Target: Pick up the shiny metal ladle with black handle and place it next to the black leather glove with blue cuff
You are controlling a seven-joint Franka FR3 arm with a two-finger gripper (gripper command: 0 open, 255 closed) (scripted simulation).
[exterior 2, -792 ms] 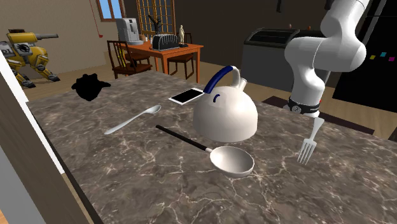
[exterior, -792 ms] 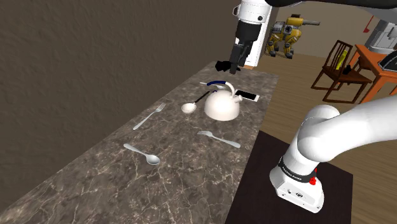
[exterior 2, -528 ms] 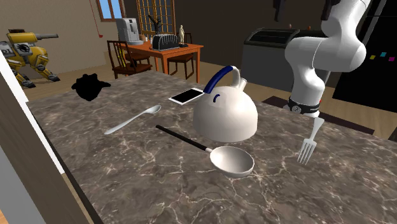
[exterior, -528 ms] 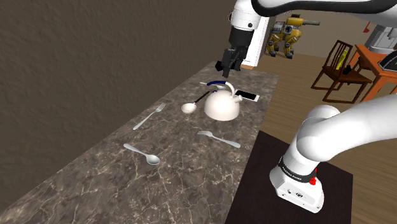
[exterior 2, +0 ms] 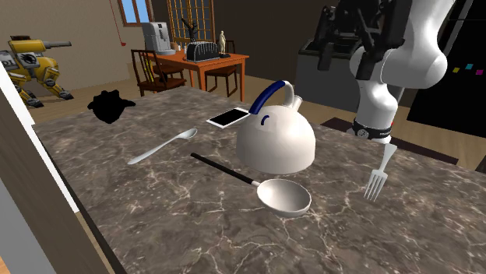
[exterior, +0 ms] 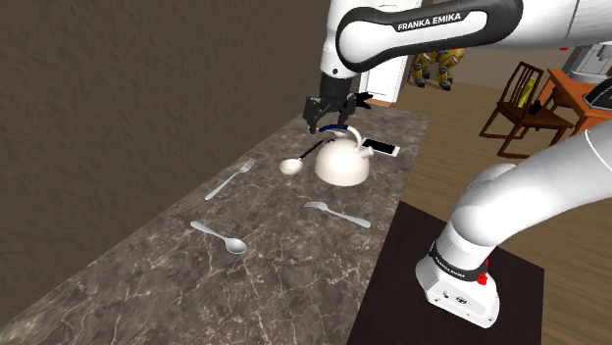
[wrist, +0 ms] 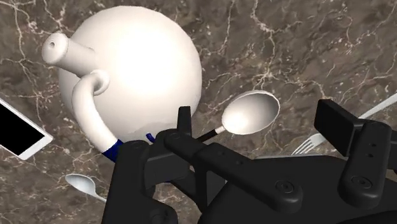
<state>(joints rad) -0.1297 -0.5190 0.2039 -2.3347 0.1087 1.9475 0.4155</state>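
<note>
One marble counter [exterior: 147, 279] is carrying everything. I am hovering above the white kettle [exterior: 342, 163], which is crowding the ladle [exterior: 302, 157]. The ladle's bowl is lying just beside the kettle's base, and its black handle is running toward the counter end where the glove [exterior 2: 109, 105] is lying. My gripper [exterior: 333, 113] is standing wide open, holding nothing. I judge the handle the safer grasp, so I should be turning my fingers across it and descending clear of the kettle. Compared with 0.8 s ago, my hand is now lower and nearer the ladle, having swung away from the glove end.
</note>
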